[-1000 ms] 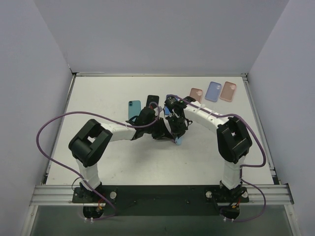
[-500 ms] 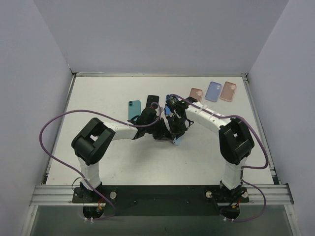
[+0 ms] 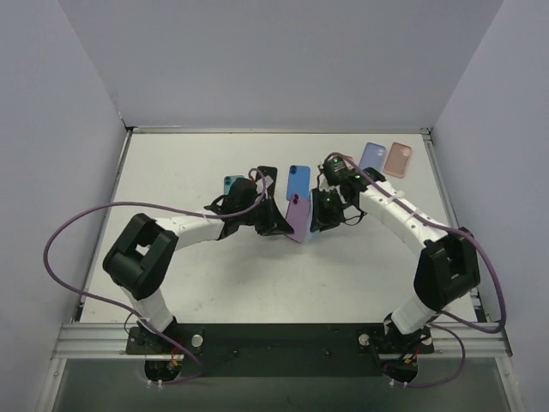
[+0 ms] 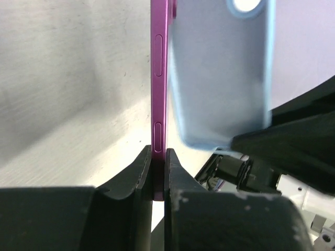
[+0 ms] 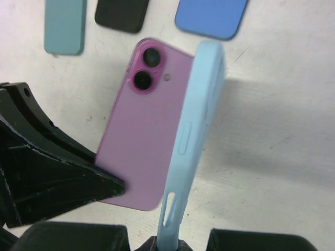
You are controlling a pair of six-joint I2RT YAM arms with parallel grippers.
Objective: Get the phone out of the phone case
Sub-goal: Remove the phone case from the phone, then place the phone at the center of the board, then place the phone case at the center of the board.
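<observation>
My left gripper (image 3: 281, 225) is shut on the lower end of a purple phone (image 3: 298, 216), which is bare and held above the table. In the left wrist view the phone (image 4: 159, 78) is edge-on between my fingers (image 4: 141, 172). My right gripper (image 3: 319, 220) is shut on the bottom edge of an empty light blue case (image 5: 193, 130), held just right of the phone (image 5: 144, 136). Phone and case are apart, side by side. The case also shows in the left wrist view (image 4: 222, 78).
On the table behind lie a blue phone (image 3: 298, 182), a black one (image 3: 266, 176) and a teal one (image 3: 232, 184). Three empty cases lie at the back right: pink (image 3: 341, 161), periwinkle (image 3: 372, 159), salmon (image 3: 397, 159).
The two grippers have drawn apart. The purple phone has come out of the light blue case; the left arm moved left with the phone, the right arm moved right with the case.
</observation>
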